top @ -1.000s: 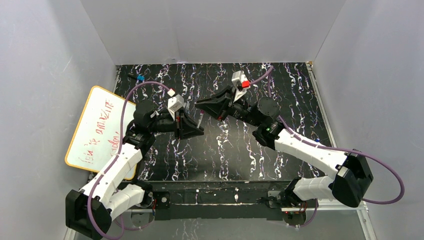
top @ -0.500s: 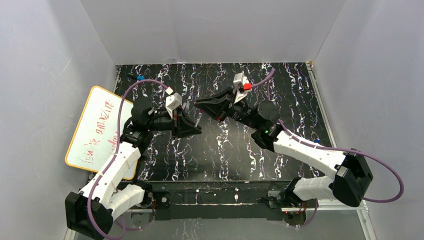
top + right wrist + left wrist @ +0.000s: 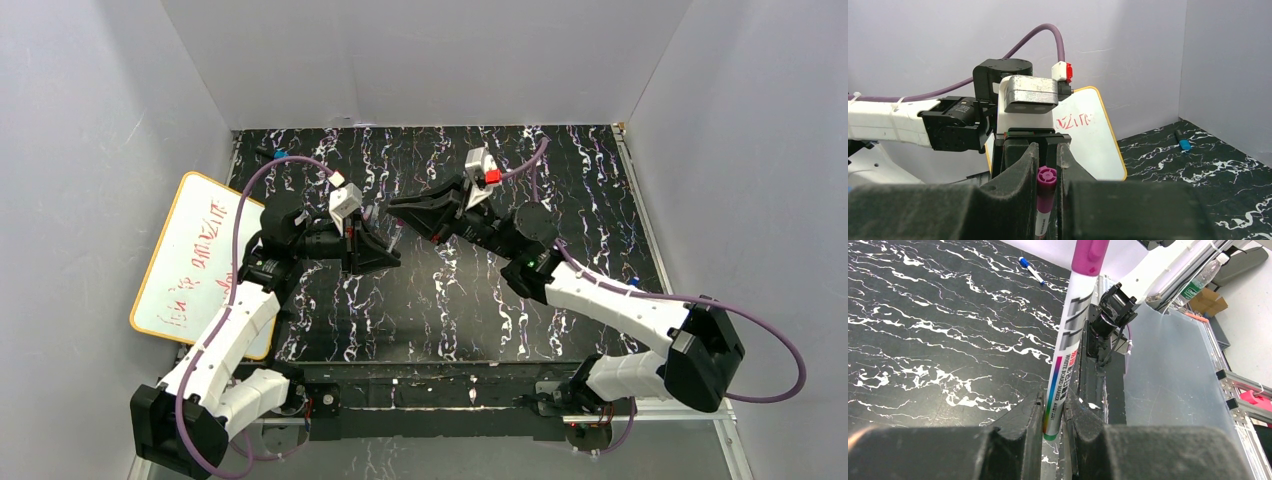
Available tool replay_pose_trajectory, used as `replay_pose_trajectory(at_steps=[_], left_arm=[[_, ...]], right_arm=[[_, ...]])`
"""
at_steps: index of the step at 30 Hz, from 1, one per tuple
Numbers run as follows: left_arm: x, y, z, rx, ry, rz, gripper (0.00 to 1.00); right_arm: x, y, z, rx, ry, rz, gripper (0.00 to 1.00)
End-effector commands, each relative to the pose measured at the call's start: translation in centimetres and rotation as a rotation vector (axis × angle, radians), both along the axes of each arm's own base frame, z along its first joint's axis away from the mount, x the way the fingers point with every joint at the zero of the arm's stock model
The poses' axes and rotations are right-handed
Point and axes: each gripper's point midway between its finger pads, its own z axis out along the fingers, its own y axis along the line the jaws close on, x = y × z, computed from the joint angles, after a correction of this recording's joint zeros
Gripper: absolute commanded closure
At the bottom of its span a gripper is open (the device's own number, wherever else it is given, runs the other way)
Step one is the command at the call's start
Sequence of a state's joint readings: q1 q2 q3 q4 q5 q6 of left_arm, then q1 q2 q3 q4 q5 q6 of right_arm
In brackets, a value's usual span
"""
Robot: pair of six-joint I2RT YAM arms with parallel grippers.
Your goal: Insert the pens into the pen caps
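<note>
Nearly shut, the left pincer (image 3: 1053, 412) is clenching the near end of a slim white-barrelled marker pen (image 3: 1068, 335) above the black marbled counter (image 3: 923, 340). The pen's far end is meeting a magenta plastic cap (image 3: 1090, 255). The right pincer (image 3: 1047, 157) is gripping that cap, a hold its own wrist camera is showing.

Readable: "WHITE BOARD MARKER", black print running lengthwise on the slim white-barrelled marker pen (image 3: 1066, 345), at the end away from the magenta cap (image 3: 1090, 255). The orange-rimmed white rectangular board (image 3: 195, 262), left of the pen, has red handwriting that is illegible.
</note>
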State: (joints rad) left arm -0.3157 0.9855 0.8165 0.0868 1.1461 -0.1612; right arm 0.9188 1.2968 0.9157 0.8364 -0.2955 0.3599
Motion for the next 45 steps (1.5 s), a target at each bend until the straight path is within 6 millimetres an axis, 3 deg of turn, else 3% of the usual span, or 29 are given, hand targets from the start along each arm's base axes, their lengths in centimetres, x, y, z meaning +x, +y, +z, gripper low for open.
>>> replay_pose_trajectory(at_steps=[1, 21, 33, 38, 45], left_arm=[[1.8, 0.5, 8.9, -0.113, -0.299, 0.083, 1.0], [1.7, 1.2, 9.2, -0.091, -0.322, 0.111, 1.0], [1.9, 2.0, 10.8, -0.089, -0.361, 0.141, 1.0], [1.6, 2.1, 10.9, -0.084, -0.361, 0.135, 1.0], [1.5, 2.3, 11.1, -0.071, -0.375, 0.146, 1.0]], right_arm=[[-7.1, 1.7, -17.6, -0.523, 0.289, 0.33, 0.99], [-8.2, 0.0, -22.0, -0.78, 0.405, 0.364, 0.99], [-11.7, -1.6, -25.7, -0.959, 0.6, 0.481, 0.99], [-11.8, -1.9, -24.9, -0.975, 0.585, 0.489, 0.99], [-12.3, -2.8, -25.2, -1.045, 0.61, 0.509, 0.99]])
